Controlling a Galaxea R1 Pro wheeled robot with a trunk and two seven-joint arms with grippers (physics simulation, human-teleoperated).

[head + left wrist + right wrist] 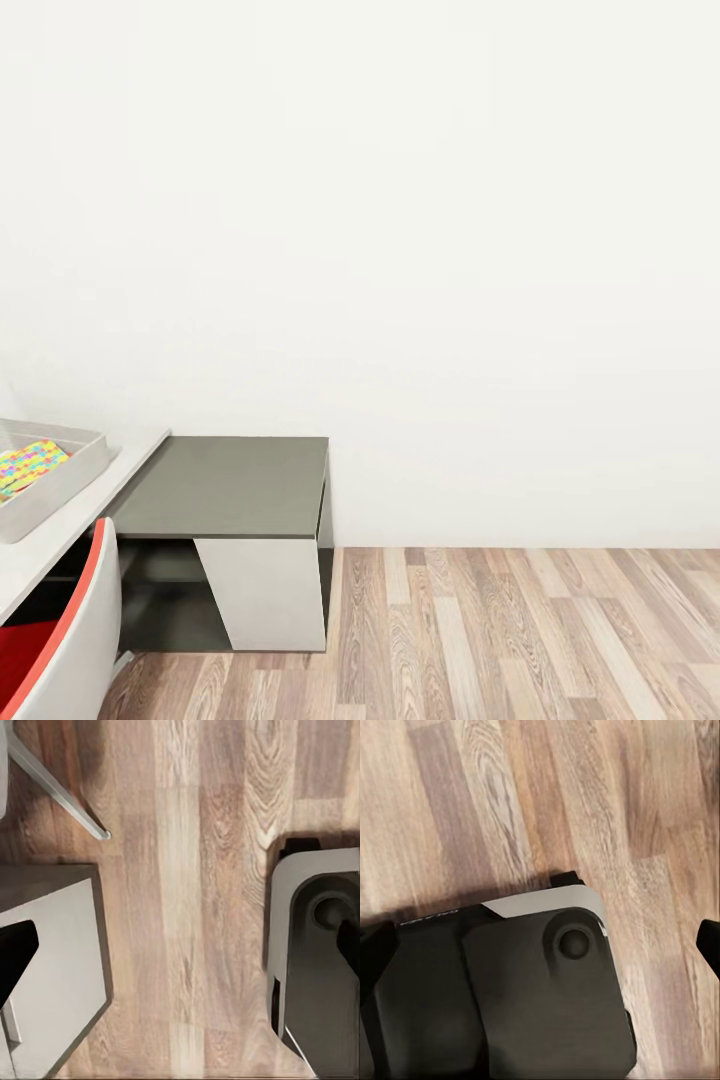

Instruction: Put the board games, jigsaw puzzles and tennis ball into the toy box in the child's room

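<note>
At the left edge of the head view, the grey toy box point(62, 478) stands on the pale top of the table point(70, 535). A multicoloured jigsaw puzzle point(30, 463) lies inside the box. The board games, the tennis ball and the bed are out of view. My left gripper point(180, 956) hangs open over the wooden floor, its dark fingertips point(15, 960) far apart with nothing between them. My right gripper point(540, 952) is also open and empty, above my own dark base point(510, 997).
The table's lower dark grey end section point(230, 485) meets the white wall. A red and white chair point(65, 640) stands at the bottom left; its metal leg point(60, 791) shows in the left wrist view. Wooden floor point(520, 630) stretches to the right.
</note>
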